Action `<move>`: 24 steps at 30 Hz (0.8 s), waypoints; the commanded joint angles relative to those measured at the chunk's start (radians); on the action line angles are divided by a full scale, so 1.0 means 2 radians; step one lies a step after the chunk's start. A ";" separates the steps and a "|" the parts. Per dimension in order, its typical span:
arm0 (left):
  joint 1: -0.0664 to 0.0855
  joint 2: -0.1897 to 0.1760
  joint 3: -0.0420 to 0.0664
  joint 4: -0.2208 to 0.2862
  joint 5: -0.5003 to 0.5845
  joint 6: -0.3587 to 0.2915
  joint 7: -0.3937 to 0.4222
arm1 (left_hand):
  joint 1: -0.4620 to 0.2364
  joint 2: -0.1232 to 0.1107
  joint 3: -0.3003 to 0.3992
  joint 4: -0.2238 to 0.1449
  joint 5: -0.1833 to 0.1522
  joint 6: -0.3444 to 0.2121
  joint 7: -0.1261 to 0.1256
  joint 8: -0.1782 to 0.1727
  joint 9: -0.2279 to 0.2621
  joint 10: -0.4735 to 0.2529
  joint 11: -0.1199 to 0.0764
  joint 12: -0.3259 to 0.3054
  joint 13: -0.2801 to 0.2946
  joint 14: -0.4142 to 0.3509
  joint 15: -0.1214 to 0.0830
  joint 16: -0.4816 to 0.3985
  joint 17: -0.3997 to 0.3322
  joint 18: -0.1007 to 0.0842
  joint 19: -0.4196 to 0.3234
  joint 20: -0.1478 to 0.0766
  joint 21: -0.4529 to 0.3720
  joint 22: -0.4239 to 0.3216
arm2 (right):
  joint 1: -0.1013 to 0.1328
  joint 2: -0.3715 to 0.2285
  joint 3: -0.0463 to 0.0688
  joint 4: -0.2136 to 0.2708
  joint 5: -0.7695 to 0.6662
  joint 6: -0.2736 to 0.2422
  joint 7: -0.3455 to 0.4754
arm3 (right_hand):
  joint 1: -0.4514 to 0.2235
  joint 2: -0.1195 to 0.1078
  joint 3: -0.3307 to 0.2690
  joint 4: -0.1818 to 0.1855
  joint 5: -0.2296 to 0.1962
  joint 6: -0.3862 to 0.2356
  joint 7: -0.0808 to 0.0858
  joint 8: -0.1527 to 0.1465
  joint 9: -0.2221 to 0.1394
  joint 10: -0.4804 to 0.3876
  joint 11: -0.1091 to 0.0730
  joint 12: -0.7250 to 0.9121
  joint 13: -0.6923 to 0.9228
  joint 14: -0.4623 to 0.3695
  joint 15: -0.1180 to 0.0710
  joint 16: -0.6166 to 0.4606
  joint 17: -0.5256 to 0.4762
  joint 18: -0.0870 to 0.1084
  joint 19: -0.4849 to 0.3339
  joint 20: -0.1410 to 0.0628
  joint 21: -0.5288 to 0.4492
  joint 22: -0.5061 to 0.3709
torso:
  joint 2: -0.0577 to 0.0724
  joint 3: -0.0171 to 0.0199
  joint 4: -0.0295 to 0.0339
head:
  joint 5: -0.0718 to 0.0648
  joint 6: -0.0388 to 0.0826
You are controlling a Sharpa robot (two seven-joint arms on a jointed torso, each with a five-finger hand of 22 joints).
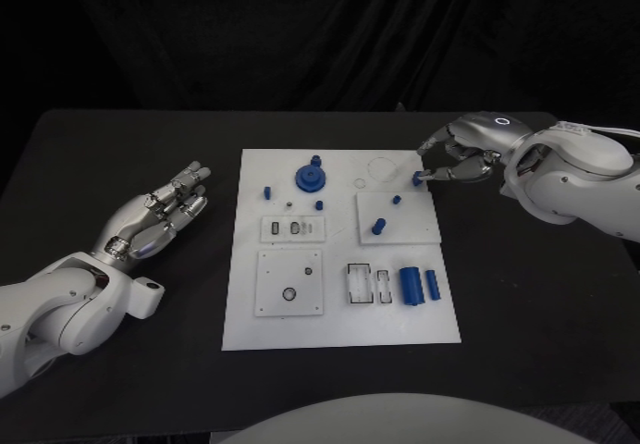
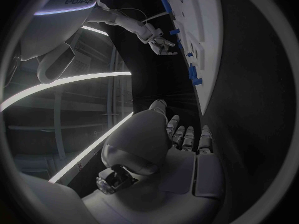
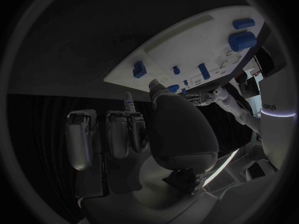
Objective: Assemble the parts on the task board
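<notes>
Bare black table (image 1: 133, 148) around the task board (image 1: 340, 324)

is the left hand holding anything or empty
Empty. In the head view the left hand lies open on the table, fingers stretched out, beside the task board and touching none of its parts.

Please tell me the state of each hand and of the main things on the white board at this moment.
left hand: open, holds nothing, beside the board.
right hand: open beside a small blue part at the board's far right edge.
task board: lies flat on the table.
blue round part: stands on the board.
two blue cylinders: lie side by side.
</notes>
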 commanded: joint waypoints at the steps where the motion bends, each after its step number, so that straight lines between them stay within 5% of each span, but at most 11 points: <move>1: 0.001 0.000 0.000 0.001 0.003 0.004 0.085 | -0.006 0.000 -0.002 -0.001 0.002 0.000 0.003 0.001 0.000 0.000 0.004 0.000 0.000 0.000 0.005 -0.002 -0.001 0.001 0.000 0.004 -0.002 -0.001 | -0.002 -0.001 0.000 0.001 0.001 0.003 0.002 | 0.004 -0.006 -0.001 0.001 -0.001 -0.001 -0.003 -0.001 -0.001 0.052 -0.005 0.001 0.132 0.052 -0.004 0.001 0.132 -0.008 0.053 -0.003 0.002 0.132 | 0.000 -0.0002 -0.0007 | 0.001 0.000; 24: 0.001 0.000 0.000 0.000 0.019 0.007 0.083 | 0.004 -0.003 0.000 -0.004 0.009 0.002 0.004 0.001 0.001 0.000 0.004 0.000 0.000 0.000 0.005 -0.002 -0.001 0.001 0.000 0.004 -0.002 -0.001 | -0.015 0.013 0.000 -0.011 0.001 0.017 -0.005 | 0.044 -0.005 0.005 -0.002 0.015 0.005 -0.003 0.001 -0.002 0.052 -0.005 0.001 0.132 0.052 -0.005 0.001 0.132 -0.008 0.053 -0.005 0.002 0.132 | 0.000 0.0001 -0.0003 | 0.001 -0.004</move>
